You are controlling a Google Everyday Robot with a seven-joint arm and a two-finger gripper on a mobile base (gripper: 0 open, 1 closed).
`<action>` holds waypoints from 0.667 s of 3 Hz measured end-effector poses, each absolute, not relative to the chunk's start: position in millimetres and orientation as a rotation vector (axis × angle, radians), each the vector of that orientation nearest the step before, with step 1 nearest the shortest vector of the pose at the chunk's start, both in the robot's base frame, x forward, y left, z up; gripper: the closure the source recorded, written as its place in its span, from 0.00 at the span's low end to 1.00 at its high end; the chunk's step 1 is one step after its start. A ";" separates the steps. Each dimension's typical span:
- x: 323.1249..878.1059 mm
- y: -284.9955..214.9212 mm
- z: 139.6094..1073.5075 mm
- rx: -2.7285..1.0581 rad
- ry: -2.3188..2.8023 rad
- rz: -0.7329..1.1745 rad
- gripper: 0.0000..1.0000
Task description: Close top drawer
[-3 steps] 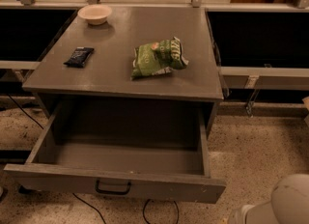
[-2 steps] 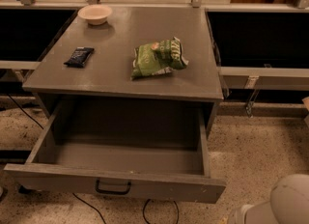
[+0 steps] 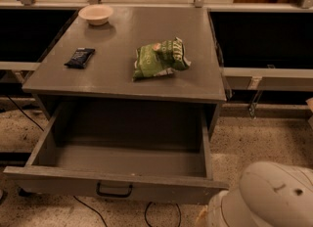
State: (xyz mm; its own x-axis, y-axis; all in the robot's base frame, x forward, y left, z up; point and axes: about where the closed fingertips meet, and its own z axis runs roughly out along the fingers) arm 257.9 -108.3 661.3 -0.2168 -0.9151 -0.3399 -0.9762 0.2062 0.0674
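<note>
Speckled flooring surrounded a grey cabinet whose top drawer (image 3: pixel 161 189) stood pulled well out toward the near side, empty, with a black handle (image 3: pixel 114 190) centred on its front. Closing had not begun; the next move would likely call for reaching that front and pushing it straight back. The gripper was out of view, its state impossible to tell; only a white robot body (image 3: pixel 266 196) showed near right, beside the drawer's corner. A green bag (image 3: pixel 160 58) lay on the cabinet top (image 3: pixel 127 30).
</note>
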 end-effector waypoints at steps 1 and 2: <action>298.2 -73.1 652.0 -1.832 2.216 0.408 1.00; 298.4 -72.9 651.9 -1.832 2.216 0.409 1.00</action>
State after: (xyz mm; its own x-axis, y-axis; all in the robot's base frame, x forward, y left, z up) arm 298.4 -72.9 651.9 -0.1873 -0.9160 -0.3548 -0.9823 0.1764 0.0632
